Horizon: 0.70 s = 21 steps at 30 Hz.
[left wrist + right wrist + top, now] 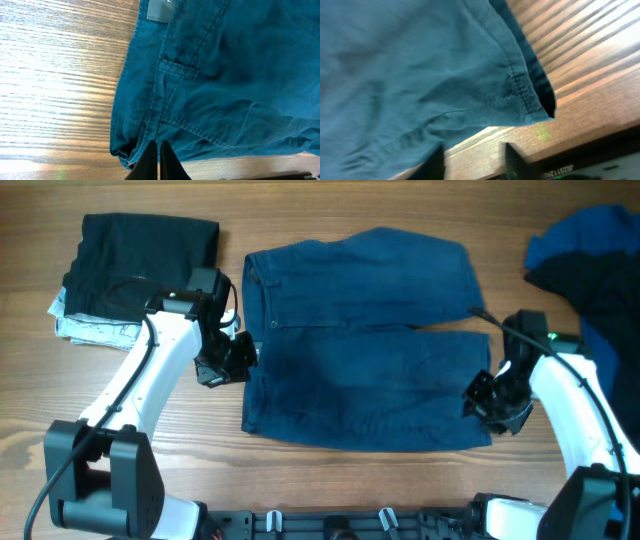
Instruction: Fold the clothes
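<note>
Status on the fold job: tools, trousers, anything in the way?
Left tool shut at waist edge of trousers, grip unclear. Right tool open by leg hem, empty. Trousers spread flat. Folded stack left, loose pile right, both clear.

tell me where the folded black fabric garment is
Overhead, the folded black fabric garment lies at upper left, atop pale patterned cloth, left of the dark navy trousers.

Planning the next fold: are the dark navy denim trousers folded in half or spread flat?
Spread flat: the dark navy denim trousers show both legs side by side, a split between them, the whole waistband exposed.
</note>
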### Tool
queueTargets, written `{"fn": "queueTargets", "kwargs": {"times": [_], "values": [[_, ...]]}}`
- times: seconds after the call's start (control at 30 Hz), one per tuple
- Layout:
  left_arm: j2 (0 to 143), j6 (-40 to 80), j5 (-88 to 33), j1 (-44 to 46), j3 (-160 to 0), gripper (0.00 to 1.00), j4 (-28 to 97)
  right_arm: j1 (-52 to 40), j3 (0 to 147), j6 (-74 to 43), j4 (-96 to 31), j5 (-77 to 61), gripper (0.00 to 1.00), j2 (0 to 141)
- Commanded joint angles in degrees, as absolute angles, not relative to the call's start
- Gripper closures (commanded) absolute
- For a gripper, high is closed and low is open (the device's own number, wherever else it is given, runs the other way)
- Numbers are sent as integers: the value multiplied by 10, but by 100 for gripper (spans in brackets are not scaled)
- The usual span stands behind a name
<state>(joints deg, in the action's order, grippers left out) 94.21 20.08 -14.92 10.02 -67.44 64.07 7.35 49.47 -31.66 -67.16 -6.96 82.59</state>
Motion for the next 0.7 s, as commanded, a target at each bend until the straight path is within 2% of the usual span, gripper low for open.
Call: {"fn": "queueTargets", "kwargs": {"times": [0.0,0.13,0.23,0.4,0.67], "values": [[935,206,-156,103,-667,96,639,76,459,-347,-656,-77,35,822],[935,206,-156,103,-667,96,635,76,446,-347,-635,-73,31,822],[935,206,-156,103,-667,96,637,76,435,-348,-606,-71,32,822],[935,206,-156,103,-667,96,639,76,394,-380,-540,-71,38,822],[935,206,-156,103,-667,96,642,76,371,-381,-525,-56,48,822]]}}
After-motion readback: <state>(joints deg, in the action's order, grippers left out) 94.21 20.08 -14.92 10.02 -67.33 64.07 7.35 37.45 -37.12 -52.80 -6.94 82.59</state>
